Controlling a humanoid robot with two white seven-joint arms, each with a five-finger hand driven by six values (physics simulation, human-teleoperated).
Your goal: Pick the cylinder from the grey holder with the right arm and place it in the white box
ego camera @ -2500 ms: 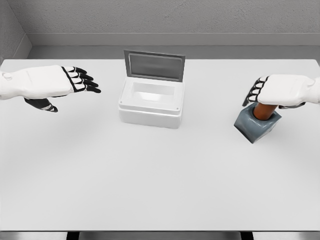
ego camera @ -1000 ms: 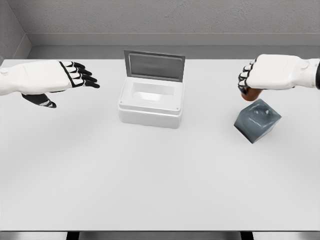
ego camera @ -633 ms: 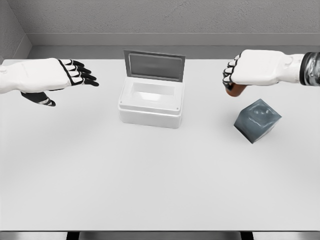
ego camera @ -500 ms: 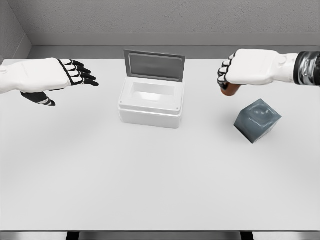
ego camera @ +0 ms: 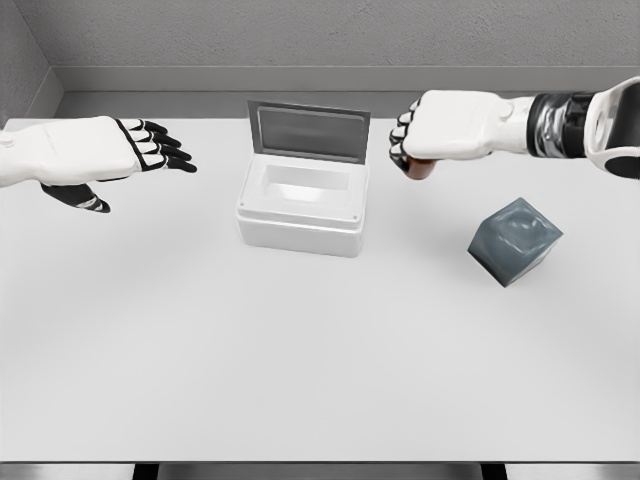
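You look down on a wide white worktop (ego camera: 300,360) that fills most of the view. Its surface is plain and matte, and the light on it is soft and even, with only faint shadows. The near edge of the worktop runs along the bottom of the picture, and under it you see a dark strip with two black supports. Behind the far edge there is a grey ledge (ego camera: 330,103), a little darker than the worktop. Above it stands a grey back wall (ego camera: 330,35) with a rough, grainy texture. At the left a second grey wall (ego camera: 18,70) meets it in a corner.
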